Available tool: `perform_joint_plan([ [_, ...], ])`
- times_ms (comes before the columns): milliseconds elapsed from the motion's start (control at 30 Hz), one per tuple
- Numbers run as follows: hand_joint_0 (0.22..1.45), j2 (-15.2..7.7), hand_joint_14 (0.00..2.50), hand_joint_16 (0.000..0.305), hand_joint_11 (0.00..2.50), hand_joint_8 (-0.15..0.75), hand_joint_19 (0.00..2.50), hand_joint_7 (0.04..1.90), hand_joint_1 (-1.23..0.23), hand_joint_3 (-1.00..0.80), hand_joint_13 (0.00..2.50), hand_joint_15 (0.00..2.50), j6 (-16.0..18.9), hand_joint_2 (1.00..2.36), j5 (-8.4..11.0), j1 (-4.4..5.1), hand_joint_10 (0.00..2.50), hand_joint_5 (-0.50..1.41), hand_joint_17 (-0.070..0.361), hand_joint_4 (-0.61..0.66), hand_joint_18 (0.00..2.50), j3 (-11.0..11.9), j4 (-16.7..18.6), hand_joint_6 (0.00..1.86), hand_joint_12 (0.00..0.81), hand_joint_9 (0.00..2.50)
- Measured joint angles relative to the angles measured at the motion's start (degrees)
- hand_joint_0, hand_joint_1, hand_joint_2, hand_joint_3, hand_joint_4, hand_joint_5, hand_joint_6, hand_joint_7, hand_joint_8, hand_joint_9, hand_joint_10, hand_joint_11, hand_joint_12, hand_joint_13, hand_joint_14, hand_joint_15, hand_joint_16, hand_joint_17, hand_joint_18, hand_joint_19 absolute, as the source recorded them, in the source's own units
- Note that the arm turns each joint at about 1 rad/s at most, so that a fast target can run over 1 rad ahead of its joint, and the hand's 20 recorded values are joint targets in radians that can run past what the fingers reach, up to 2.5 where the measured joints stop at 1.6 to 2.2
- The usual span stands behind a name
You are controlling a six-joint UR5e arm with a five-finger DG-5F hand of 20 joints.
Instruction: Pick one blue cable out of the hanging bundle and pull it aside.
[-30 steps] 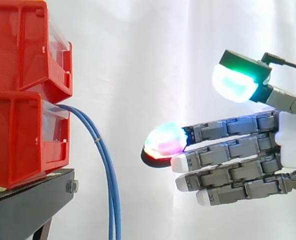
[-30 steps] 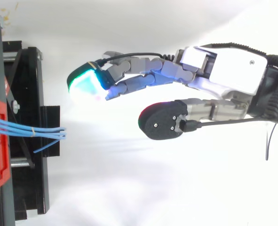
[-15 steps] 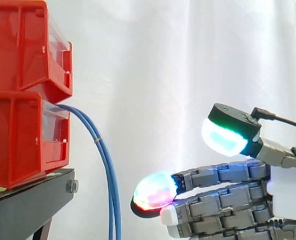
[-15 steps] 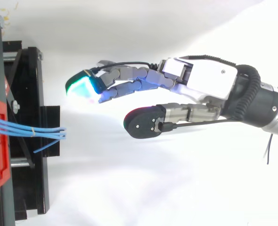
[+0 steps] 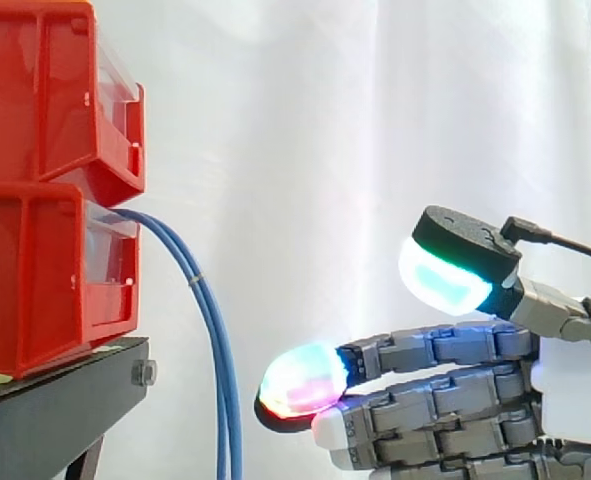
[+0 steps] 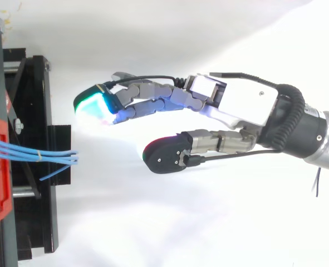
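A bundle of thin blue cables (image 5: 207, 330) comes out of the lower red bin (image 5: 45, 275) and hangs down past the black stand (image 5: 65, 405); from above the cables (image 6: 36, 156) run rightwards, tied with a small band. My hand (image 5: 455, 400) is to the right of the bundle, low in the side view, fingers straight and pointing left at the cables, thumb raised above them. Its glowing fingertips (image 5: 300, 380) stop a short gap right of the cables, touching nothing. In the top view the hand (image 6: 231, 105) lies right of the cable ends, with the fingers offset toward the view's top.
Two red bins are stacked at the left, the upper one (image 5: 55, 90) jutting out over the cables. The black stand's frame (image 6: 30, 167) lies along the left edge in the top view. A white curtain hangs behind everything.
The hand has dropped lower and moved left toward the cables over the last second; in the last half second it only crept a little further left. The cables have not moved.
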Motion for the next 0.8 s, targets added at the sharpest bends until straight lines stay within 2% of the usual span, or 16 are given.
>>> perform_joint_plan([
  [133,0.48,-1.7,0.00,0.055,0.01,0.218,0.13,0.77,-0.39,-0.46,0.00,0.00,-0.4,1.00,0.00,0.03,0.00,-0.19,0.123,0.21,0.00,0.8,1.3,0.50,0.331,0.29],
  [300,0.49,-5.9,0.00,0.054,0.02,0.216,0.15,0.78,-0.42,-0.45,0.01,0.00,1.4,1.00,-0.28,0.10,0.00,-0.19,0.123,0.22,0.00,3.6,2.9,0.50,0.333,0.28],
  [400,0.49,-6.8,0.00,0.054,0.02,0.215,0.16,0.78,-0.43,-0.45,0.01,0.00,1.9,1.00,-0.42,0.07,0.00,-0.19,0.122,0.22,0.00,4.6,3.8,0.50,0.334,0.28],
  [533,0.49,-7.8,0.00,0.054,0.01,0.217,0.17,0.78,-0.43,-0.45,0.02,0.00,0.5,1.00,-0.49,-0.18,0.00,-0.19,0.122,0.22,0.00,5.1,5.3,0.50,0.336,0.28],
  [667,0.49,-10.3,0.00,0.054,0.02,0.217,0.16,0.79,-0.44,-0.45,0.03,0.00,-0.7,1.00,-0.60,-0.41,0.00,-0.19,0.122,0.23,0.00,5.5,8.9,0.50,0.335,0.28],
  [800,0.49,-11.2,0.00,0.054,0.03,0.220,0.17,0.80,-0.44,-0.45,0.04,0.00,-0.9,1.00,-0.68,-0.46,0.00,-0.18,0.122,0.23,0.01,5.6,11.7,0.50,0.336,0.29],
])
